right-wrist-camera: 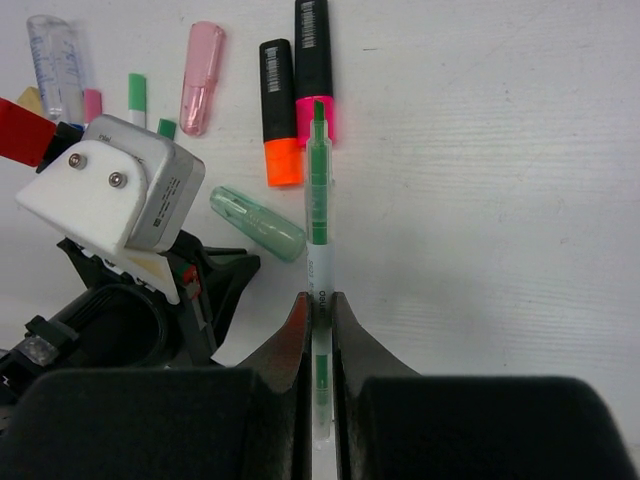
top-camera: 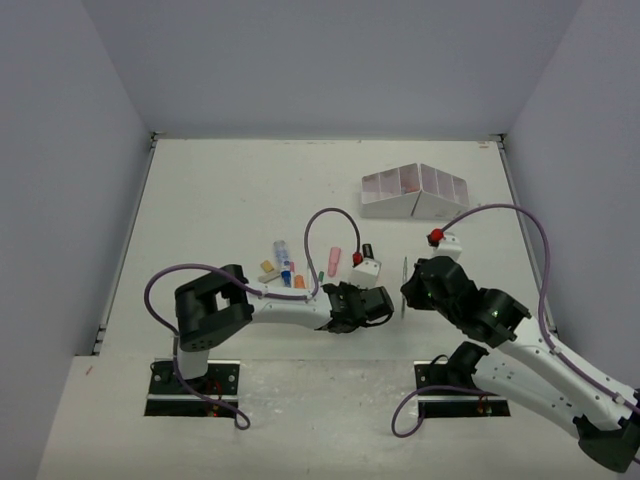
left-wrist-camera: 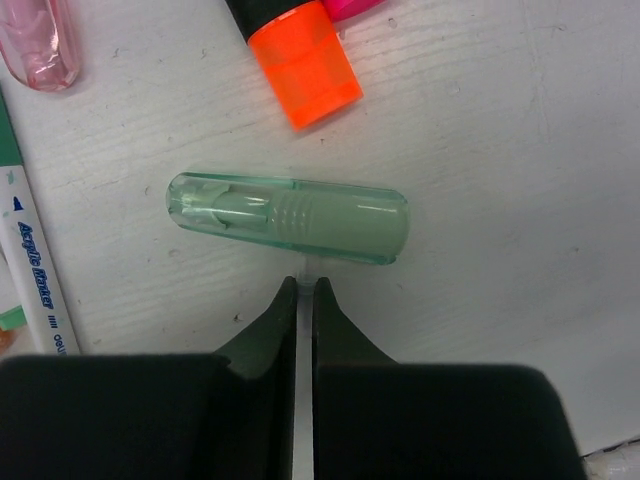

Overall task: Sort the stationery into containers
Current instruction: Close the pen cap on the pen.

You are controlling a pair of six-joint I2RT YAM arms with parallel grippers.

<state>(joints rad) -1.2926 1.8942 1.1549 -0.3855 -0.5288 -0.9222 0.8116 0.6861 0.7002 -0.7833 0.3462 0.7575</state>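
Green pen (right-wrist-camera: 318, 200): uncapped, tip pointing away, clamped in right claw (right-wrist-camera: 318, 305), near middle of tabletop (left-wrist-camera: 500, 200). Translucent green marker: lies flat, crosswise, just ahead of left claw (left-wrist-camera: 305, 288). Organizer (top-camera: 415, 190): far side, well apart from both.

Step, likely: pick up marker or carry pen to organizer. To grab marker: reopen left claw, move forward, straddle marker across its narrow width, then close. Orange highlighter (left-wrist-camera: 305, 70) near, avoid nudging.

Left claw: fingers pressed together, empty, tips just short of marker. Right claw: tight on pen.
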